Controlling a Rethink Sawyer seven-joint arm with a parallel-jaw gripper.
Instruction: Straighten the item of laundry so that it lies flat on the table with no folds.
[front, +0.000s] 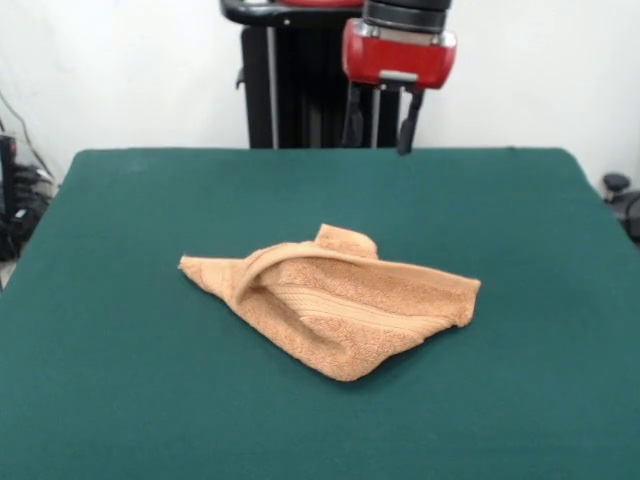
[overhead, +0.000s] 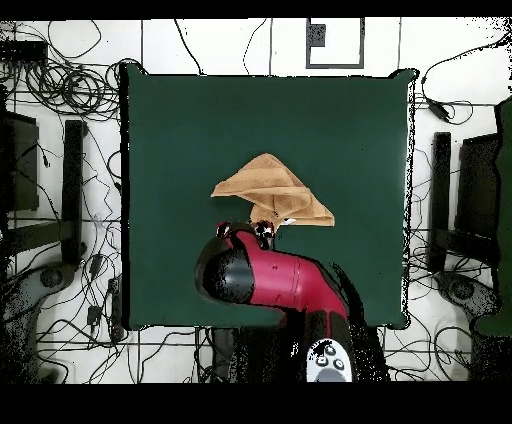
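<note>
- Towel (front: 335, 310): orange-tan terry, lying crumpled near the middle of the green bench (front: 120, 400). Rough triangular heap; one edge rolled over on itself across the top, a small bump of cloth raised at the far side. Woven border band visible on the near face.
- Hand (front: 381, 120): raised well above the bench at its far side, by the black pedestal (front: 290, 90). Two dark fingers (front: 407, 125) hang down with a clear gap between them, nothing held; apart from the towel.
- Overhead view: red arm (overhead: 285, 280) reaches in from the base side, its end next to the towel's (overhead: 270, 190) nearest edge.
- Cables (overhead: 70, 90) on the floor round the bench.
</note>
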